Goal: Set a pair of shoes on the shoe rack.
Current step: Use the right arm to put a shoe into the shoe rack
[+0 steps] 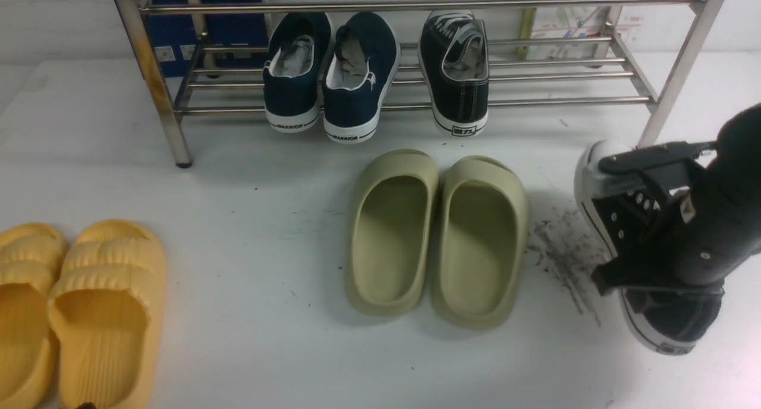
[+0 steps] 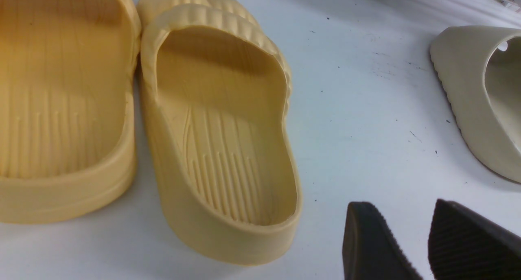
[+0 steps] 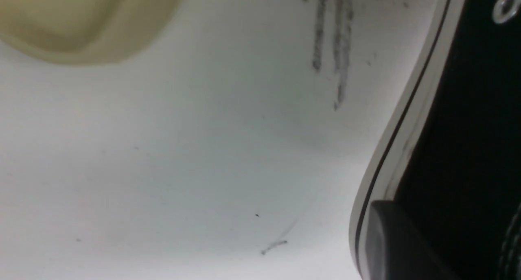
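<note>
One black sneaker (image 1: 456,70) stands heel-out on the lower bars of the steel shoe rack (image 1: 565,101). The other black sneaker (image 1: 669,323) is at the right of the table, its white toe near the rack's right leg. My right gripper (image 1: 618,222) comes down onto it from the right and is shut on its side wall. In the right wrist view one finger (image 3: 390,239) presses the white sole edge of the sneaker (image 3: 468,109); the other finger is hidden. My left gripper (image 2: 401,208) hovers open over bare table beside a yellow slipper (image 2: 220,129).
Navy slip-ons (image 1: 330,76) sit on the rack left of the sneaker. Olive slippers (image 1: 392,236) lie mid-table, just left of the held sneaker. Yellow slippers (image 1: 101,302) lie at the front left. Dark scuff marks (image 1: 559,248) streak the table beside the sneaker.
</note>
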